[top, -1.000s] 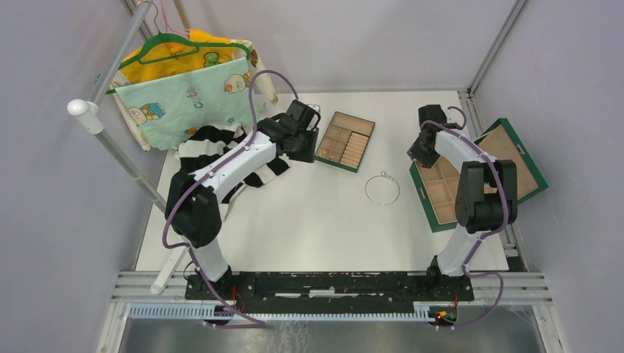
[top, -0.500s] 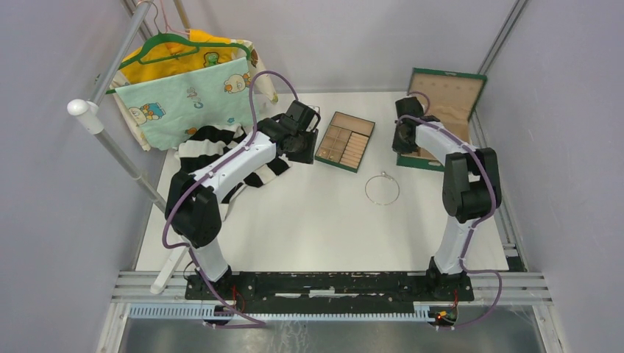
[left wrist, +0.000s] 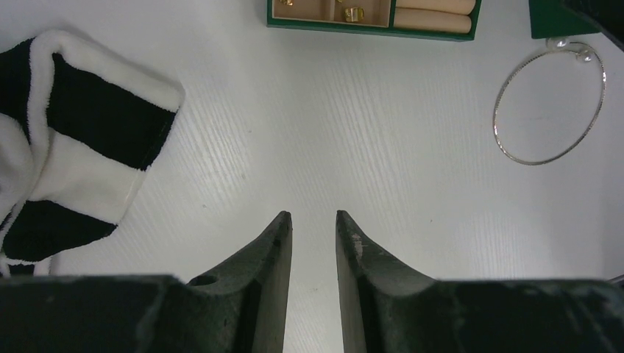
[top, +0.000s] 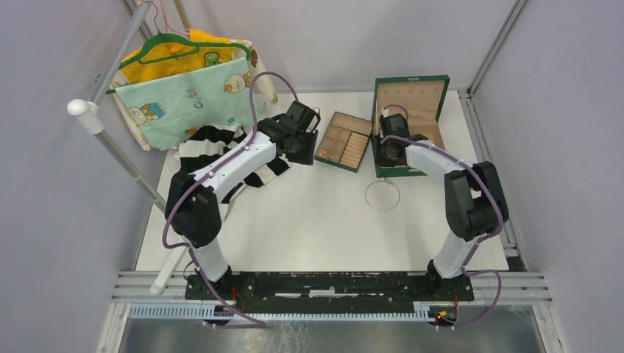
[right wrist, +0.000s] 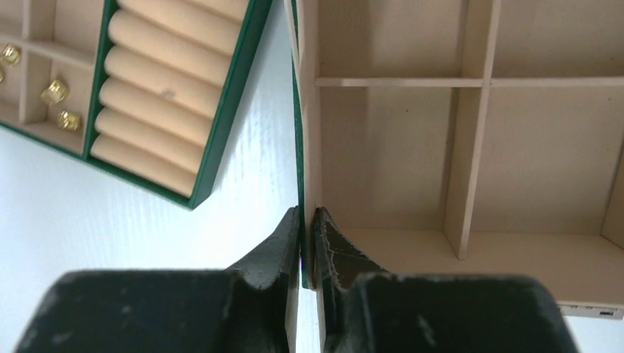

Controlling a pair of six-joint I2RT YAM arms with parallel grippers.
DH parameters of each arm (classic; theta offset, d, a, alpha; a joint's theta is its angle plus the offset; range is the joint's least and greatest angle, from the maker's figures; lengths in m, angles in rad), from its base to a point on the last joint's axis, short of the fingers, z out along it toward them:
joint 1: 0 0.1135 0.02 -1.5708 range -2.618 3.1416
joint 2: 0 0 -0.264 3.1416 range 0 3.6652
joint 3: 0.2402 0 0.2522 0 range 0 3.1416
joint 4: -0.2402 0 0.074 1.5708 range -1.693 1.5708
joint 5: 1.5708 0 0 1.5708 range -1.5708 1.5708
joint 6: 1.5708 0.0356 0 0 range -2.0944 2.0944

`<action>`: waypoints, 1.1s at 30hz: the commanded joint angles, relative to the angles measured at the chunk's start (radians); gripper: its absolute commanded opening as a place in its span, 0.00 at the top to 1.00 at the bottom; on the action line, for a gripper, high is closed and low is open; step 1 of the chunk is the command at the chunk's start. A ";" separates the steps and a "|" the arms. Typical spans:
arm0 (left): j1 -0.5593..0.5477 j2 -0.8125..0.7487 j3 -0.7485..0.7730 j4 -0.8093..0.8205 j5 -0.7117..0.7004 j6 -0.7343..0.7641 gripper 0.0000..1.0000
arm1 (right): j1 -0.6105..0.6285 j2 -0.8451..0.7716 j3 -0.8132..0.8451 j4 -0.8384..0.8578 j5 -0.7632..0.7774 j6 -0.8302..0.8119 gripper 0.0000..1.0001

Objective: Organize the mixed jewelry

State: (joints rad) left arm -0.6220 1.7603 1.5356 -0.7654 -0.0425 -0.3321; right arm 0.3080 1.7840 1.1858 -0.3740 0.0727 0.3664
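A white table [top: 309, 220] is seen from above, closed in by pale grey walls [top: 59, 243] and a metal frame. At the left, printed children's clothes [top: 191, 92] are hung on a rail from a green hanger [top: 184, 45]. Their lettering is too small to be read. A black-and-white striped cloth [left wrist: 81, 125] is spread below them on the table.

The left gripper [left wrist: 313, 215] is held over bare table, its jaws slightly parted and nothing between them. The right gripper [right wrist: 307, 213] is clamped on the side wall of an open green box [top: 412, 103], whose lid is raised.

The silvery hoop [left wrist: 528, 162] is laid flat on the table, just beside the box's near edge. Small gold pieces [right wrist: 55, 90] are seen in compartments of a tray [top: 355, 147] set left of the box.
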 commanded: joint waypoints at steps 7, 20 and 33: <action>-0.002 -0.013 0.006 -0.001 0.030 -0.028 0.65 | 0.110 -0.091 -0.053 -0.024 -0.093 0.127 0.62; -0.003 -0.119 -0.036 0.033 -0.029 -0.047 0.63 | 0.095 -0.463 -0.269 -0.120 0.152 -0.101 0.24; -0.003 -0.114 -0.093 0.062 -0.073 -0.050 0.63 | 0.096 -0.475 -0.560 0.038 -0.052 -0.007 0.44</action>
State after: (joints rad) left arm -0.6239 1.6794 1.4750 -0.7540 -0.0662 -0.3557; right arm 0.4019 1.3075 0.6323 -0.4583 0.0956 0.3473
